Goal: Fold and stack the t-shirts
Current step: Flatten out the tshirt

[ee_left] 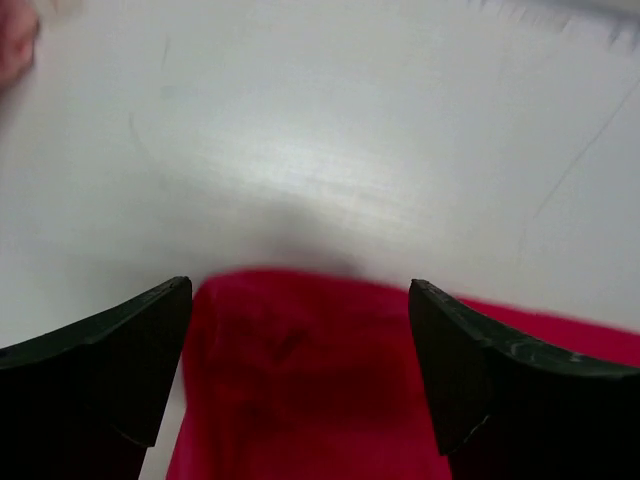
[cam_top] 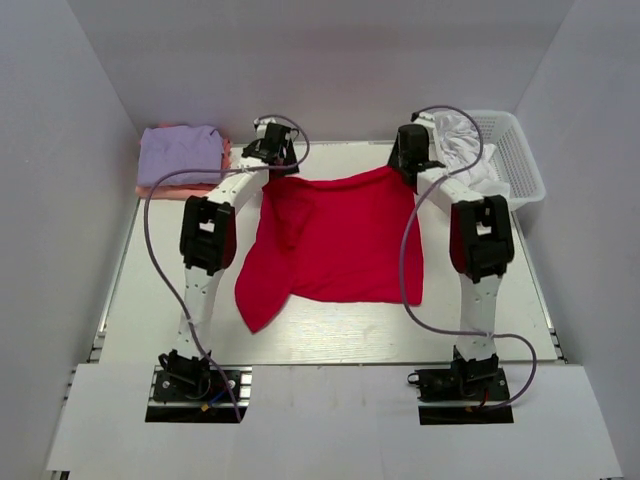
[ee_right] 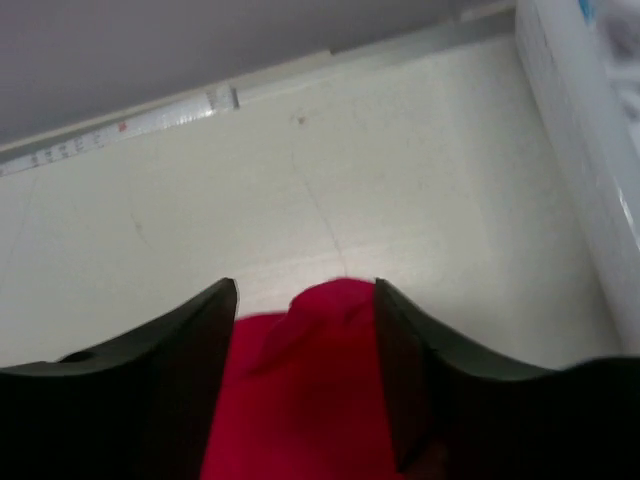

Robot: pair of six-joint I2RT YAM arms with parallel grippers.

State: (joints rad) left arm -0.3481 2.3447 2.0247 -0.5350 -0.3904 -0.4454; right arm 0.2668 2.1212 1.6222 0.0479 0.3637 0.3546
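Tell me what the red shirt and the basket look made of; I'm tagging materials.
The red shirt looks like soft matte knit fabric, probably cotton: it drapes and wrinkles without shine. The basket looks like rigid white plastic with a slight gloss, its walls an open lattice.

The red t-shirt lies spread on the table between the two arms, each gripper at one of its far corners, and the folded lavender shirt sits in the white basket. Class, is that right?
Not quite. The lavender shirt is not in the white basket; the top external view shows it folded on a pink shirt at the table's far left. The rest holds.
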